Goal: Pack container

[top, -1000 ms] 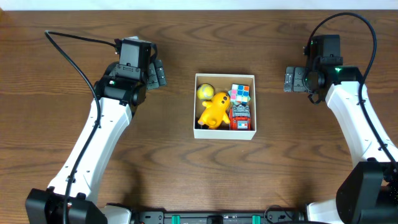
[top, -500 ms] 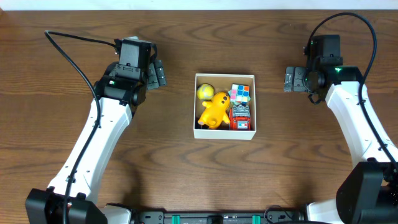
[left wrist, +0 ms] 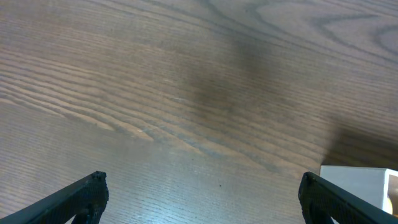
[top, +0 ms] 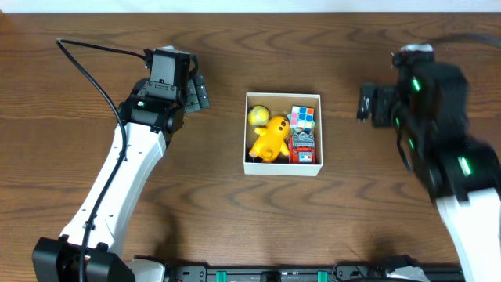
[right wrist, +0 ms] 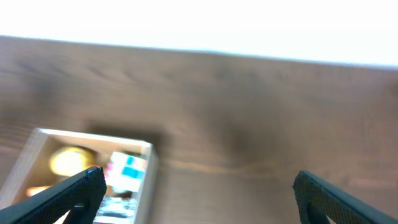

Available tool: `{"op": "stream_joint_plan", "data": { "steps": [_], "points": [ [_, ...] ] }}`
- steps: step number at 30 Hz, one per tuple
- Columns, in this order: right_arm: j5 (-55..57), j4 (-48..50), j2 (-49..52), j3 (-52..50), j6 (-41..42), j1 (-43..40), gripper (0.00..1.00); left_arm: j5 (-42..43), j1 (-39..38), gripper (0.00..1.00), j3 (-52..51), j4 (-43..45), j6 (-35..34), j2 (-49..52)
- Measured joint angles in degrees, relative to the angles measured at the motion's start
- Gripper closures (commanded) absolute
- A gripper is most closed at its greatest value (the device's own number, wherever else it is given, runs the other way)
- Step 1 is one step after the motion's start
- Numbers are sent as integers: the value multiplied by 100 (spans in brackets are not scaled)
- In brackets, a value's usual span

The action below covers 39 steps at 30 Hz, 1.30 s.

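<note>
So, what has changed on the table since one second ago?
The right arm has started to move; it is blurred, its direction unclear. Its open right gripper remains right of the container. Nothing was grasped or released. The left gripper and the toys inside stayed.

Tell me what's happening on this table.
Two robot arms are at a table with small toys in a square white cardboard box that sits between them. It already holds a yellow ball, a yellow plush figure, a colourful puzzle cube and a red toy. The left hand and right hand are both open and empty, one on either side of the box. The right arm looks blurred.
</note>
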Motion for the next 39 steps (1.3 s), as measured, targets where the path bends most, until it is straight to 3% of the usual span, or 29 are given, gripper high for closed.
{"op": "stream_joint_plan", "data": {
  "steps": [5,13,20,32,39],
  "points": [
    [-35,-9,-1296,7,4,378,1,0,0,2,0,-2,0,0],
    [-605,-323,-3434,-111,24,328,1,0,-2,2,0,-2,0,0],
    [-815,-229,-4909,-1357,31,-109,1,0,0,2,0,-4,0,0],
    [-922,2522,-5989,-4922,94,-732,1,0,0,2,0,-7,0,0],
    [-922,3480,-6063,-6166,103,-931,1,0,-2,2,0,-7,0,0]
  ]
}}
